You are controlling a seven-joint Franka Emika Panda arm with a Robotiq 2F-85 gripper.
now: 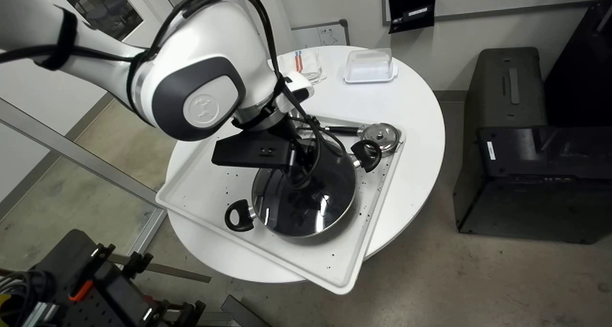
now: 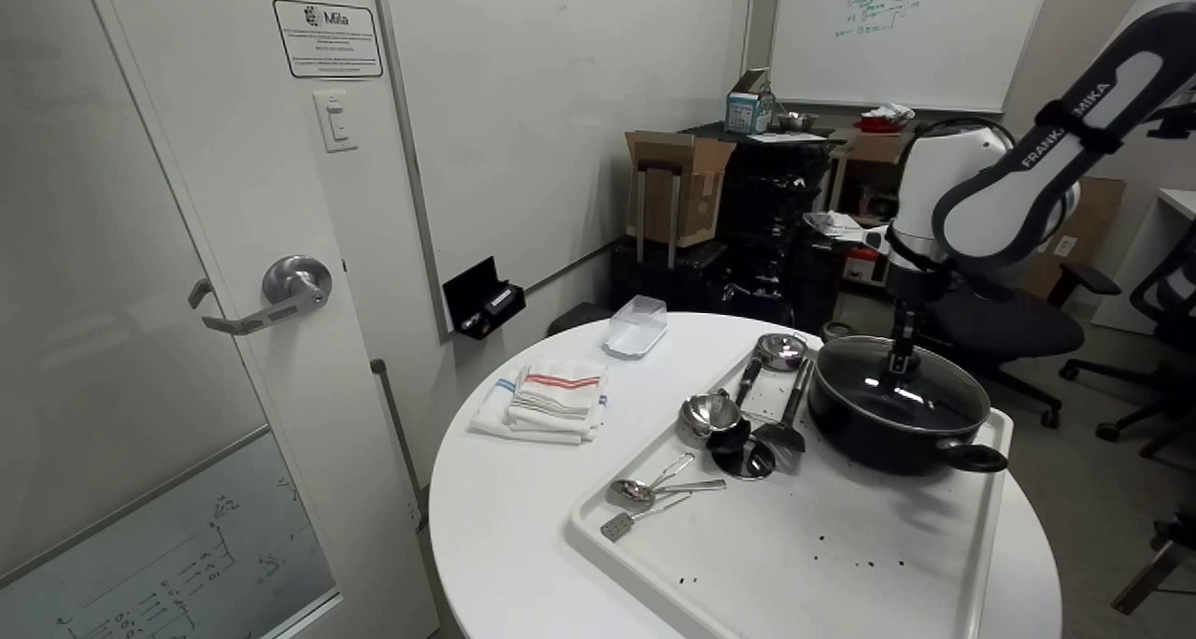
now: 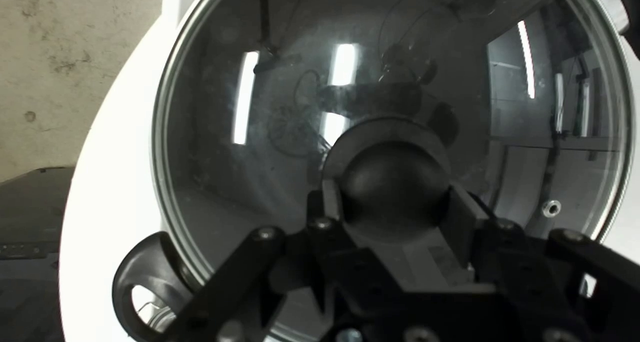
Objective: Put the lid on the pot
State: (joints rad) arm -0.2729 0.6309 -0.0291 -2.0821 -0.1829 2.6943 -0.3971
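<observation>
The lid [image 1: 287, 207] is a dark-looking clear glass disc with a metal rim. It lies on the black pot, and in an exterior view I see no gap between the lid [image 2: 869, 368] and the pot wall [image 2: 869, 445]. The pot has two black loop handles, one of them a pot handle [image 1: 240, 223] at the near left. My gripper [image 2: 902, 363] points down over the lid's centre. In the wrist view the fingers of my gripper [image 3: 392, 202] stand on both sides of the round black knob [image 3: 395, 174], touching it. The pot's inside is dark behind the glass.
The pot stands on a white tray [image 2: 794, 527] on a round white table [image 1: 416, 102]. Metal and black utensils, including a ladle [image 2: 708, 415] and a turner [image 2: 785, 433], lie beside it. Folded towels [image 2: 556, 401] and a clear box [image 2: 637, 326] are farther off.
</observation>
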